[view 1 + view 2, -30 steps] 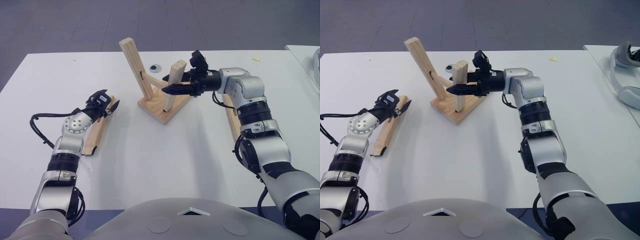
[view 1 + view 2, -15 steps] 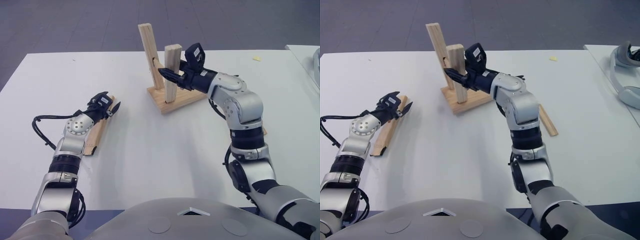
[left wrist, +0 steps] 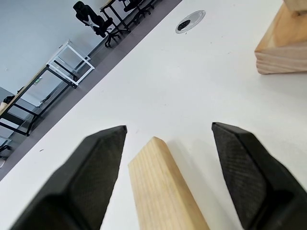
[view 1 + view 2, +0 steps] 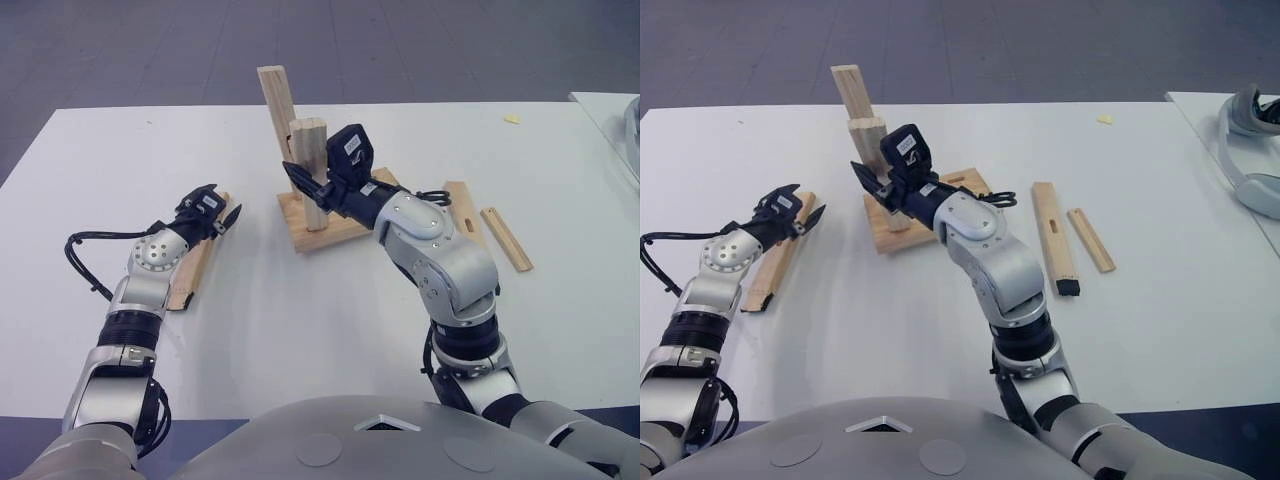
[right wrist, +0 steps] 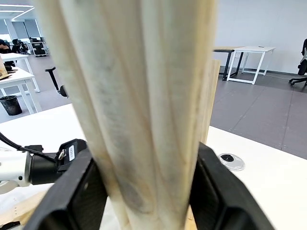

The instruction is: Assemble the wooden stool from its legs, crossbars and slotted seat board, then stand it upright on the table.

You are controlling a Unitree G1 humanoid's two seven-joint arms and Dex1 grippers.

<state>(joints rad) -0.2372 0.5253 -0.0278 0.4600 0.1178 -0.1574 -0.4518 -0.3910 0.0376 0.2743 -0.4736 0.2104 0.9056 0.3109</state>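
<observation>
Quick tally of the wood on the surface point(image 4: 300, 330): one seat board point(image 4: 330, 232) and six sticks total. Two of them stand up in the board, one taller leg point(image 4: 275, 110) and one shorter leg point(image 4: 310, 150), with a crossbar between them. The other three lie flat: one left piece point(image 4: 768, 272), one wide piece point(image 4: 1052, 235), one thin slat point(image 4: 1091, 240). Extras: one yellow scrap point(image 4: 512, 118), one round grommet point(image 3: 190, 21).

Silver-grey arms point(image 4: 455, 265) with black joint rings point(image 4: 126, 322), looped black cables point(image 4: 80, 262) and black textured end effectors point(image 4: 222, 208) point(image 4: 305, 183).

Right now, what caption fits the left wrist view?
Open left fingers flank the end of a wooden piece on the table.
</observation>
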